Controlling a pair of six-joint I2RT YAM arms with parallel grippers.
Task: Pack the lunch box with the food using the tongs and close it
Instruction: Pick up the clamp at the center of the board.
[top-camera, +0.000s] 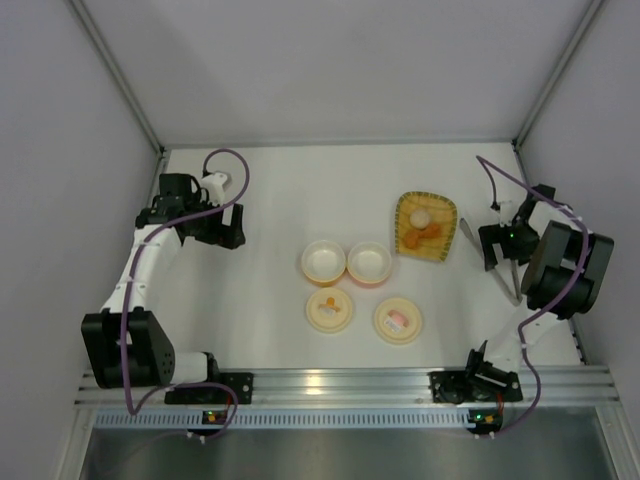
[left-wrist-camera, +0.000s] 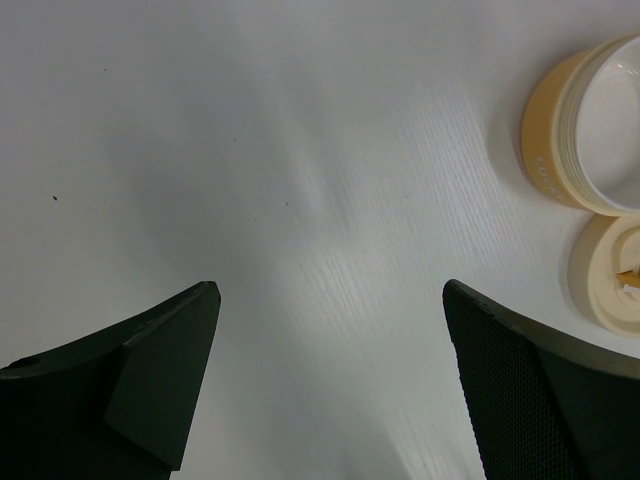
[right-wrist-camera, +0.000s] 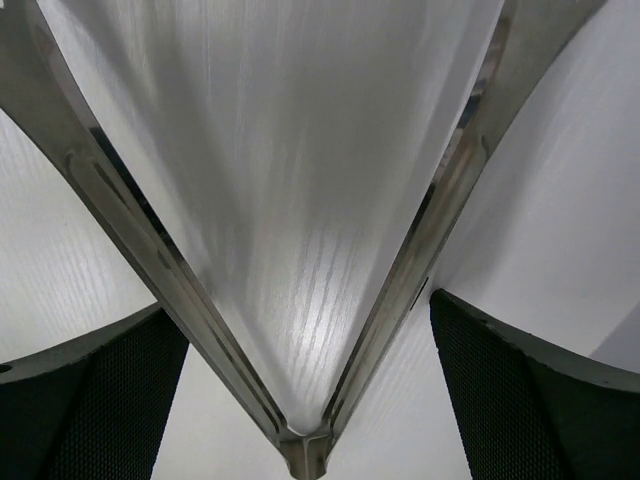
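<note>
Cream-yellow tub (top-camera: 306, 262), pink tub (top-camera: 368, 283)

Free table (top-camera: 270, 210) left of lunch box (top-camera: 323, 260); tongs (right-wrist-camera: 150, 245) beside tray (top-camera: 446, 212), right

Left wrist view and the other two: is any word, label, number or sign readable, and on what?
Cream-yellow tub, side wall: pale lettering, too blurred to read.
Near-left lid, near-right lid: small pictures only, no words legible.
Nothing else shows text.

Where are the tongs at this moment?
In the top view the tongs lie on the right of the table, just right of the yellow tray, beneath the right tool; the right wrist view shows their V between its open fingers.
</note>
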